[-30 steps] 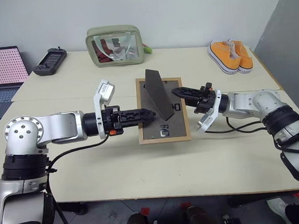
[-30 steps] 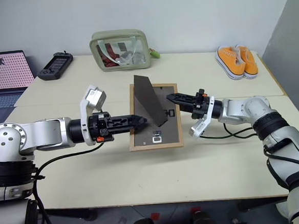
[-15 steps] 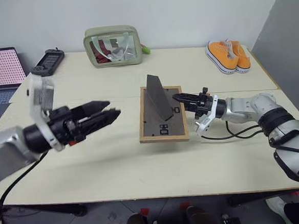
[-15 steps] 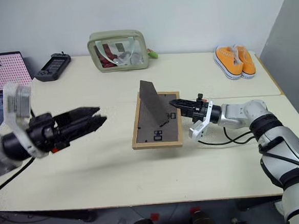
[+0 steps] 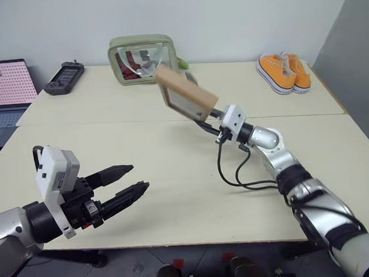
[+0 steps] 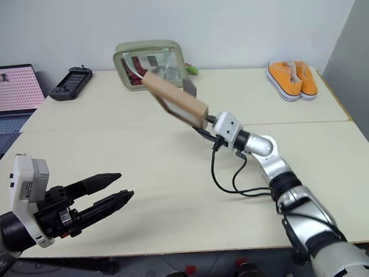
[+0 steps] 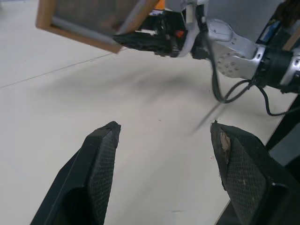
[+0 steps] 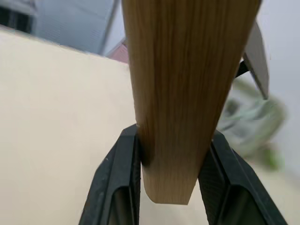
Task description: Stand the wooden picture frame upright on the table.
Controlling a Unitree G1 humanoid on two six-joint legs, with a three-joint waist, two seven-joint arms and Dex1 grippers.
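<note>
Right now the big pale desk [image 5: 176,196] fills most of the scene, and one seam line runs across it. One wooden picture frame [image 5: 186,101] is up in the air above the middle of the desk, tilted, not touching the top at all. The right end effector [image 8: 168,154] is closed on the frame's light wood edge, with one black finger on each side of it. The left end effector [image 5: 129,182] sits low near the front of the desk, well apart from the frame, with its two fingers spread wide and nothing between them. I think the step in hand is the carrying part: the frame is lifted but not yet set down. The next move likely calls for turning the frame so its bottom edge faces the desk, lowering it gently, and making sure its back stand can prop it up before letting go. If it comes down tilted, it may tip over flat. At the far edge I count one green pouch [image 5: 142,58] with a clear window, one pair of orange shoes [image 5: 283,69], one laptop [image 5: 3,84] and one small black controller [image 5: 64,78].
</note>
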